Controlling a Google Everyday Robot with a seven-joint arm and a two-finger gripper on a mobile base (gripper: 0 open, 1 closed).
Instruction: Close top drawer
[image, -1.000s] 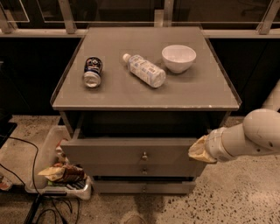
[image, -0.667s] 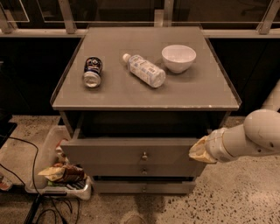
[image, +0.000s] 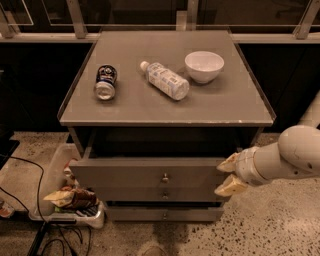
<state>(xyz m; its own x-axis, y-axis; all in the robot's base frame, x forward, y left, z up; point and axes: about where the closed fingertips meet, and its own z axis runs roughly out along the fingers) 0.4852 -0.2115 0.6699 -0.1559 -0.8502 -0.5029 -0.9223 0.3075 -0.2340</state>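
Below the cabinet's tabletop (image: 235, 107), the top drawer (image: 125, 173) stands pulled out toward the camera. A dark gap shows between its tall grey front and the cabinet frame behind. Its small round knob (image: 164, 177) sits at the middle of the front.

At 3 o'clock from that knob, level with the front, the gripper (image: 224, 176) sits at the drawer's right end. Its two pale fingers (image: 229, 162) are spread apart, one above the other, and grasp nothing. Their tips point left, toward 9 o'clock, and reach the right edge of the front. Whether they touch it I cannot tell. The white arm (image: 285, 157) runs off from the gripper toward 3 o'clock.

At 6 o'clock from the knob come two shorter grey fronts, the middle drawer (image: 130, 194) and the bottom drawer (image: 135, 214).

On the tabletop, as seen from the knob:
- a can (image: 105, 82) lies on its side at 11 o'clock
- a plastic bottle (image: 166, 80) lies on its side at 12 o'clock
- a white bowl (image: 204, 66) stands upright at 1 o'clock

At 9 o'clock from the drawer, on the speckled floor (image: 270, 225), a white bin (image: 54, 172) holds wrappers. Black cables (image: 31, 200) lie just beside it.
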